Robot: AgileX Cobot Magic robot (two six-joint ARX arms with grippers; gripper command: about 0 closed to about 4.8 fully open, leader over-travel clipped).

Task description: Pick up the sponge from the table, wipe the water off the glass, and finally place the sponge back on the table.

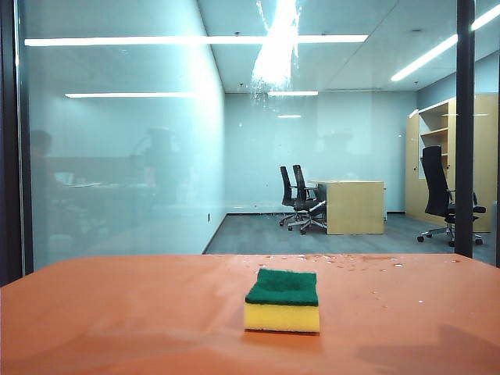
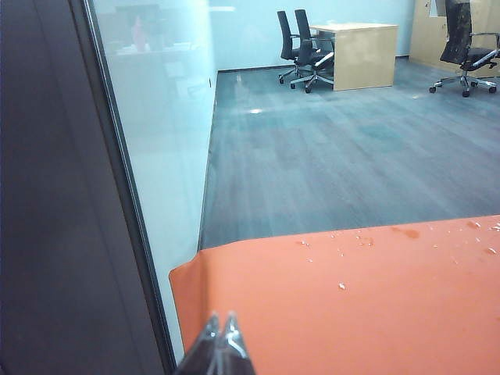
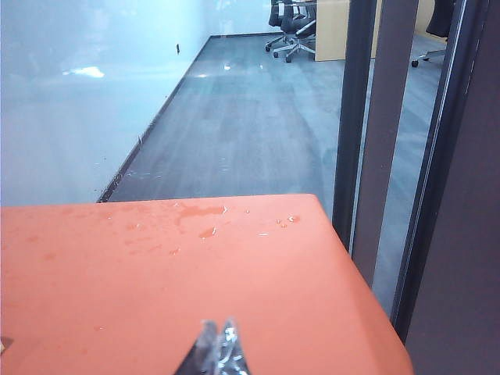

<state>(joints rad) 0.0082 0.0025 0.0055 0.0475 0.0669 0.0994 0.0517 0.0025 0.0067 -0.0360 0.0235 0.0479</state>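
The left pincer (image 2: 221, 344) hangs over the near left part of the orange desk (image 2: 406, 312), tips pressed together and holding nothing; the right pincer (image 3: 219, 348) sits over the near right part, likewise pinched shut and empty. Neither shows in the exterior view. The sponge (image 1: 282, 301) lies flat near the desk's middle, green scouring side up, yellow foam below, well short of the glass (image 1: 117, 156) behind the desk. Water (image 1: 275, 55) streaks the pane high above the sponge, and droplets dot the desk's far edge. To begin well, I judge one pincer should spread, come down squarely over the sponge and grip its foam sides. No writing or brand is legible.
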